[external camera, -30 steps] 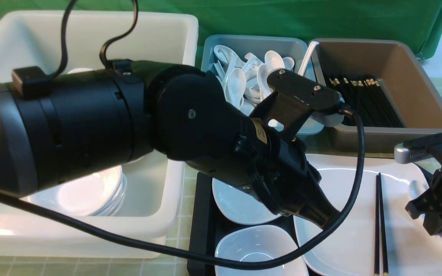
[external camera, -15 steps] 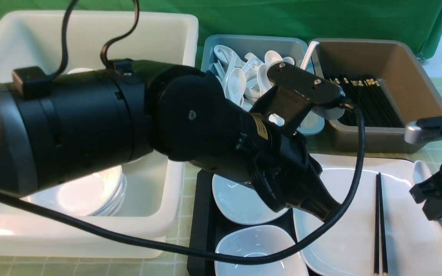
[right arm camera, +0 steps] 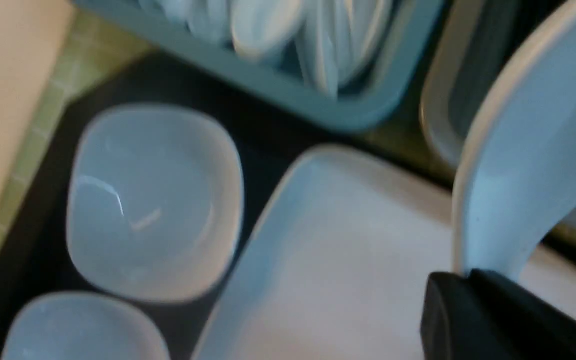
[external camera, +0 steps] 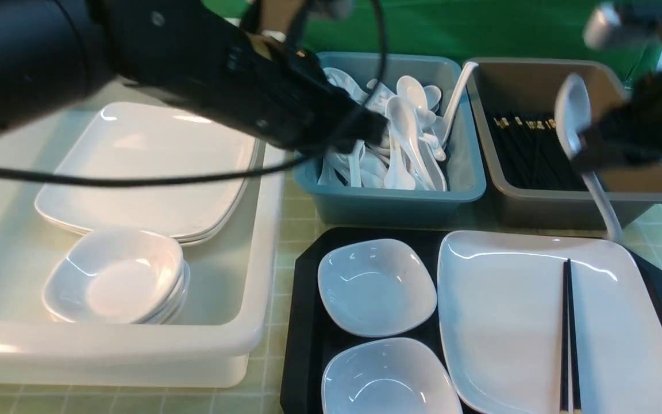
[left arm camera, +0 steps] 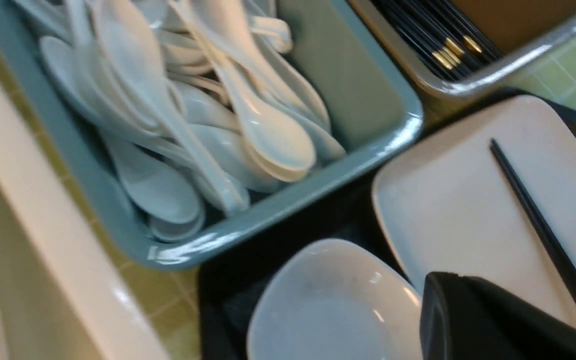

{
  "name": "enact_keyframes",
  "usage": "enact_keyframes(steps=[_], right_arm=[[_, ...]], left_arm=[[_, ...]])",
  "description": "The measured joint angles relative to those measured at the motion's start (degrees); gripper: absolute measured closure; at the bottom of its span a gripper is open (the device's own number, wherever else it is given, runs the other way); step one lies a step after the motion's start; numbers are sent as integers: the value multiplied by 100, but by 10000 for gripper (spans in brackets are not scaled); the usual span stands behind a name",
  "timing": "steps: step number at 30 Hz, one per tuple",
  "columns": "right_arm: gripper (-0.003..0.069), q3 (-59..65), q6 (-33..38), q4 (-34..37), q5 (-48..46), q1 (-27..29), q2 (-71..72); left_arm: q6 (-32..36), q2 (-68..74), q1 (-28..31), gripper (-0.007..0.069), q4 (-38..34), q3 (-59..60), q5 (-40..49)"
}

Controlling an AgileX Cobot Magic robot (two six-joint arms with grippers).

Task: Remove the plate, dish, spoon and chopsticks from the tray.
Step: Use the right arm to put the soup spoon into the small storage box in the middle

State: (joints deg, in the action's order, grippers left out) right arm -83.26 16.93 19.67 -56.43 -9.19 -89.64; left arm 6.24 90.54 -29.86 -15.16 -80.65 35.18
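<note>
The black tray (external camera: 307,299) carries two small white dishes (external camera: 376,286) (external camera: 385,376) and the large square plate (external camera: 509,322). The black chopsticks (external camera: 566,333) lie on the plate's right part. My right gripper (external camera: 589,154) is shut on the white spoon (external camera: 572,109) and holds it in the air over the near wall of the grey-brown tub, handle hanging down toward the tray. The right wrist view shows the spoon (right arm camera: 523,165) rising out of the shut gripper (right arm camera: 463,280). My left gripper (external camera: 374,129) is shut and holds nothing, raised above the spoon tub; in its wrist view the gripper (left arm camera: 440,287) hangs over a dish (left arm camera: 328,305).
A big white tub (external camera: 250,345) at the left holds stacked plates and small dishes. Behind the tray stand a blue-grey tub (external camera: 388,201) full of white spoons and a grey-brown tub (external camera: 566,207) with black chopsticks. Green cloth hangs at the back.
The left arm has swung up and back, away from the tray. The right gripper has lifted the spoon from the plate's right edge up to the grey-brown tub.
</note>
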Motion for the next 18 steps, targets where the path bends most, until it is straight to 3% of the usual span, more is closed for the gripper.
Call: enact_keyframes(steps=[6, 14, 18], right_arm=[[645, -2092, 39, 128, 299, -347, -1523], [640, -3754, -32, 775, 840, -648, -3160], [542, -3992, -69, 804, 945, -804, -3579]], left_arm=[[-53, 0, 556, 643, 29, -11, -611], [-53, 0, 597, 643, 122, -11, -842], [-53, 0, 597, 643, 129, -11, -703]])
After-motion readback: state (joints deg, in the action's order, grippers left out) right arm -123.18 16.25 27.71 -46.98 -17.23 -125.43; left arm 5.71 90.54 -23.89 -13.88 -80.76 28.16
